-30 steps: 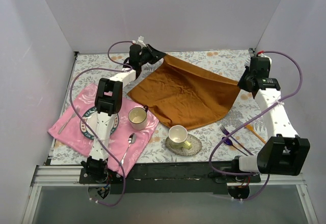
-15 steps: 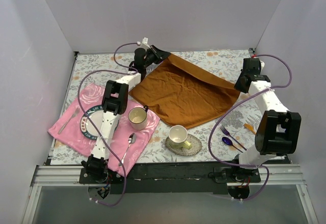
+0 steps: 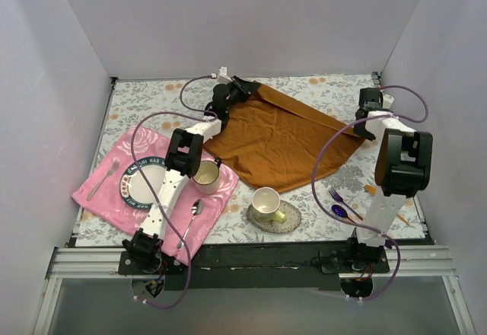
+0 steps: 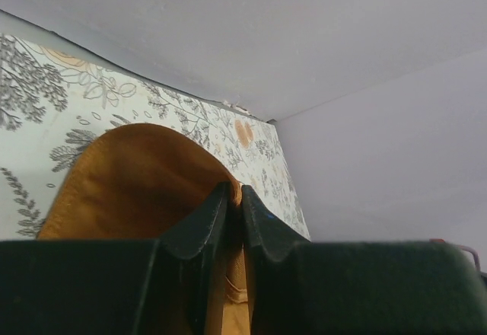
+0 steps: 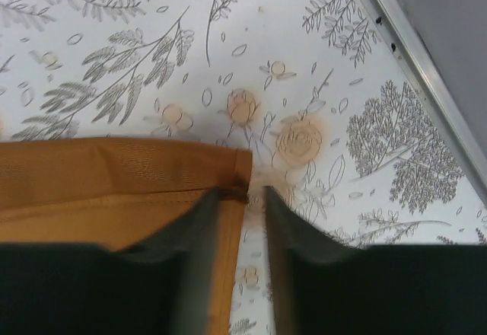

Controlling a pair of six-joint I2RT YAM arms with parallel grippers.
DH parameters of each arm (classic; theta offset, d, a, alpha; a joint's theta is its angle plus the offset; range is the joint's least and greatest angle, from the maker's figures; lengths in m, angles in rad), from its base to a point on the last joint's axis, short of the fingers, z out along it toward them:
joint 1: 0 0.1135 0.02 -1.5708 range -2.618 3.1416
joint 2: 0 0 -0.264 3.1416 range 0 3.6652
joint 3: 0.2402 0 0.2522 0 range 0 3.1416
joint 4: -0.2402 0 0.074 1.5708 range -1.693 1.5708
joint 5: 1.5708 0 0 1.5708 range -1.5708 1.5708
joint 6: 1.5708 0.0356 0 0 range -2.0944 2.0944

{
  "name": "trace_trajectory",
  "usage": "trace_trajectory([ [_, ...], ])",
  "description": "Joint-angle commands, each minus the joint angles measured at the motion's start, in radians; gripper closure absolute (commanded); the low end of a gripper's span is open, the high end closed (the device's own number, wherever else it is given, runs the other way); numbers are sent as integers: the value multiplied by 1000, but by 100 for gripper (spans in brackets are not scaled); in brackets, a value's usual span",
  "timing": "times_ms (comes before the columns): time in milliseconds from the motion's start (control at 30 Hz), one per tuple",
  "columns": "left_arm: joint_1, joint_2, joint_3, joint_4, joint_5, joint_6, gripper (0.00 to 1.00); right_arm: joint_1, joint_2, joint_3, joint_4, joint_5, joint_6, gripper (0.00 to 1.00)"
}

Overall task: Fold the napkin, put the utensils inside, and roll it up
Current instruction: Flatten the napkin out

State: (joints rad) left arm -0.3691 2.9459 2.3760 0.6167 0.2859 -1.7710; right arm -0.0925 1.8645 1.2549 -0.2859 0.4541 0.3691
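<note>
One napkin [image 3: 281, 141] carried rearward, left tool [image 4: 234, 190] pinching its corner, right tool [image 5: 243, 192] parted beside another, five utensils [image 3: 340, 210]

napkin [image 5: 114, 177] corner touches the slightly parted right gripper [image 5: 243, 196].

Both arms same build: left arm [image 3: 163, 190] and right arm [image 3: 380, 213] are white tube links w/ blocky black joint housings [image 3: 185, 151] and black bases [image 3: 143, 247] on the alu rail. A purple cable [image 3: 133, 152] runs ext. in loose loops, base to wrist, one per arm. Wrist cams: fingers [image 4: 199, 228] matte black/dk grey, wedge-shaped, tapering to blunt tips.
</note>
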Motion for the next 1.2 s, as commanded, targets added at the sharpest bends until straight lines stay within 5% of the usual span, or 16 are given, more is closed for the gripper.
trace_trajectory([
  [0, -27, -44, -17, 52, -80, -21, 88, -9, 110, 191, -99, 97, -27, 48],
  [267, -56, -73, -44, 26, -33, -18, 87, 79, -40, 166, -35, -160, -113, 26],
  [433, -54, -143, -116, 9, -28, 22, 87, 183, -5, 196, 33, -342, -145, 26],
  [633, -50, -153, -90, 18, -54, -20, 87, 203, 166, 291, 146, -780, -29, 36],
  [833, -41, -157, -84, 44, -99, -145, 83, 243, 306, 454, 105, -798, -18, 41],
  [1167, -30, -139, -80, 71, -122, -425, 82, 306, 420, 480, 223, -835, 54, 56],
])
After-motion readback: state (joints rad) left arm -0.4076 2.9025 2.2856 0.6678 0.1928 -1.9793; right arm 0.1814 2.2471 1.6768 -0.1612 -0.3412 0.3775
